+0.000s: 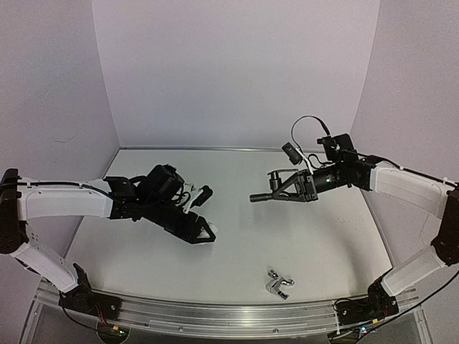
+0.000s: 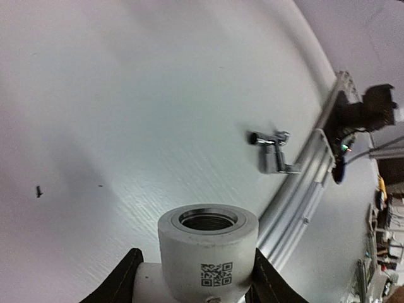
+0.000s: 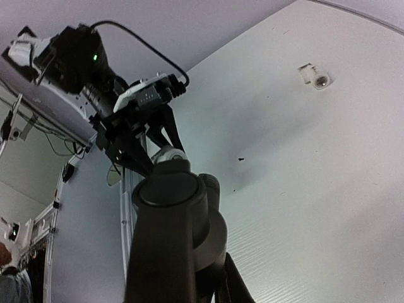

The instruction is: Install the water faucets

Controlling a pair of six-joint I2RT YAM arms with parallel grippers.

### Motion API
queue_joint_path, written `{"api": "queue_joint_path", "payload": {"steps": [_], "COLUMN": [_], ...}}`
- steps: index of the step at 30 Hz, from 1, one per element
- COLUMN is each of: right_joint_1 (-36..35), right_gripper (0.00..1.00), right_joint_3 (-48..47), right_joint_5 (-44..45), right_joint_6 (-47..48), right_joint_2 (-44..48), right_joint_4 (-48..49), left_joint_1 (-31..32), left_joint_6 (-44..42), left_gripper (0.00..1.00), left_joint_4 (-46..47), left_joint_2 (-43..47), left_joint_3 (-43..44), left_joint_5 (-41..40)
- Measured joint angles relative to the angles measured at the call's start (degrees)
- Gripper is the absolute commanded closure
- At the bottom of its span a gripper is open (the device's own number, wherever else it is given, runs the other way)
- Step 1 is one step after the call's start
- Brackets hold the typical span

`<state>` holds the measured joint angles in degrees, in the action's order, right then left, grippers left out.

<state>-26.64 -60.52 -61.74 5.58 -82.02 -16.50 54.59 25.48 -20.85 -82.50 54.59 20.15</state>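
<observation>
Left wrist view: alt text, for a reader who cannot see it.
The left pincer grips a white plastic pipe fitting with a threaded metal socket and a QR code. Beyond it, a shiny chrome lever faucet lies on the white table.

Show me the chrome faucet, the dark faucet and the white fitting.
chrome faucet (image 1: 278, 284), top view, its body.
dark faucet (image 1: 261, 196), top view, its free end.
white fitting (image 2: 208, 243), left wrist view, its side wall.

I see right gripper (image 1: 281, 188) clamping dark grey metal faucet (image 1: 259, 197), left gripper (image 1: 203, 231) on white plastic fitting (image 1: 209, 231), shiny chrome faucet (image 1: 278, 284) lying apart.
</observation>
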Motion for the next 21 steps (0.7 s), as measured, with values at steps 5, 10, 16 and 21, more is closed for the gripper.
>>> {"api": "queue_joint_path", "payload": {"steps": [5, 10, 16, 21], "right_joint_1": [-5.21, -13.76, -14.96, -16.78], "right_gripper": [1.0, 1.0, 1.0, 1.0], "right_joint_3": [-7.77, -16.71, -18.06, -22.22], "right_joint_5": [0.4, 1.95, 5.62, 7.84], "right_joint_6": [15.81, 30.39, 37.72, 40.74], "right_joint_2": [-0.01, -1.0, -0.94, -0.65], "right_joint_4": [-14.92, -27.69, -33.37, -34.56], "left_joint_1": [0.0, 0.11, 0.11, 0.11], "left_joint_6": [-3.98, -5.87, -5.38, -2.51], "left_gripper": [0.67, 0.68, 0.68, 0.66], "left_joint_4": [1.85, 3.29, 6.35, 12.17], "left_joint_2": [2.38, 3.08, 4.24, 5.64], "left_joint_3": [-0.09, -0.09, -0.51, -1.47], "left_joint_5": [13.01, 24.32, 33.46, 39.79]}}
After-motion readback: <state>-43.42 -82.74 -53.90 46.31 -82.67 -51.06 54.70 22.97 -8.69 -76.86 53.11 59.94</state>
